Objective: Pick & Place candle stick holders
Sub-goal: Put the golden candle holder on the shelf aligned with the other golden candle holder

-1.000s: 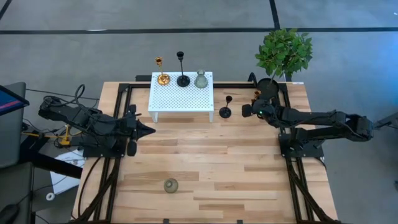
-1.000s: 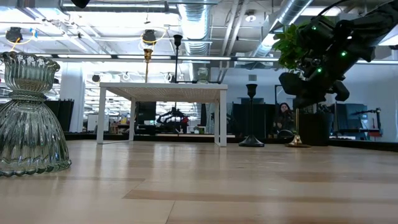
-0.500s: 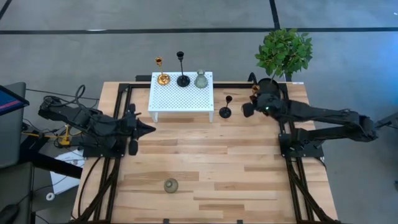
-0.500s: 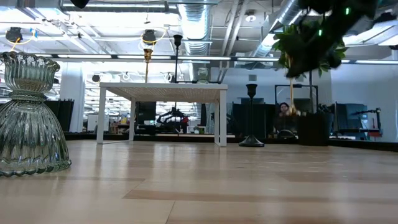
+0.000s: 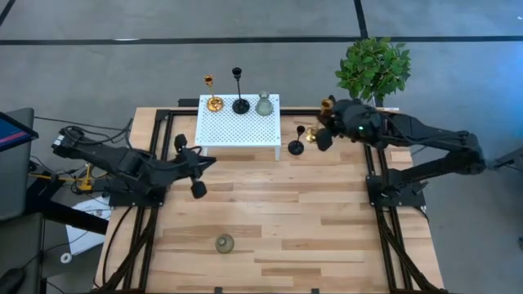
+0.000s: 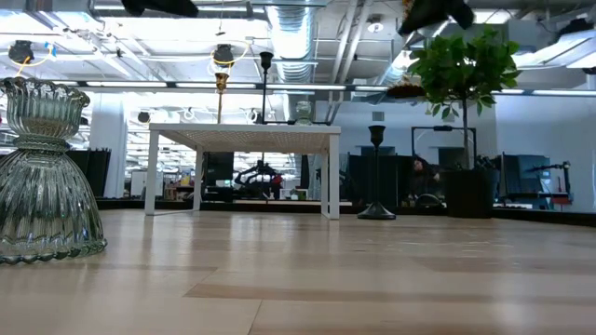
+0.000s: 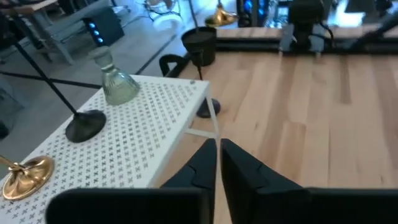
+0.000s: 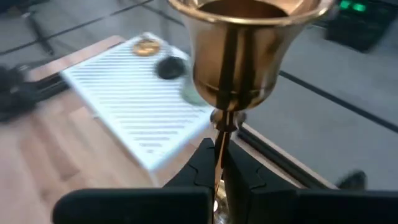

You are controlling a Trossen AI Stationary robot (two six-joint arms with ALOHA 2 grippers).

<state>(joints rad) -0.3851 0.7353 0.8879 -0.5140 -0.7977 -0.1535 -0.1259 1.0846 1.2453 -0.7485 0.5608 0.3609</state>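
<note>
My right gripper [image 5: 321, 135] is shut on a shiny gold candle stick holder [image 8: 242, 43], held high between the plant pot and the white perforated stand [image 5: 238, 122]. On the stand's far edge stand a gold holder [image 5: 212, 103], a black holder [image 5: 239, 104] and a grey-green holder [image 5: 263, 104]. Another black holder [image 5: 296, 147] stands on the table just right of the stand. A second grey-green holder [image 5: 224, 242] stands near the table's front edge. My left gripper [image 5: 198, 184] is shut and empty, raised in front of the stand's left end. My right gripper pinches the gold holder's thin stem [image 8: 222, 140] between its two fingers, below the cup. The fingers lie across the stem. The holder is lifted clear of the table, its cup [image 5: 327, 104] toward the far edge and its base [image 5: 311, 135] nearer the black holder.
A green plant in a black pot [image 5: 373, 73] stands at the table's far right corner, close behind my right arm. Dark metal frames [image 5: 384, 237] run along both sides of the table. The wooden top between the stand and the front edge is open.
My right gripper has lifted the gold holder off the table beside the plant pot, carrying it up and toward the table's left, closer to the white stand. My left gripper has gone toward the table's right.
</note>
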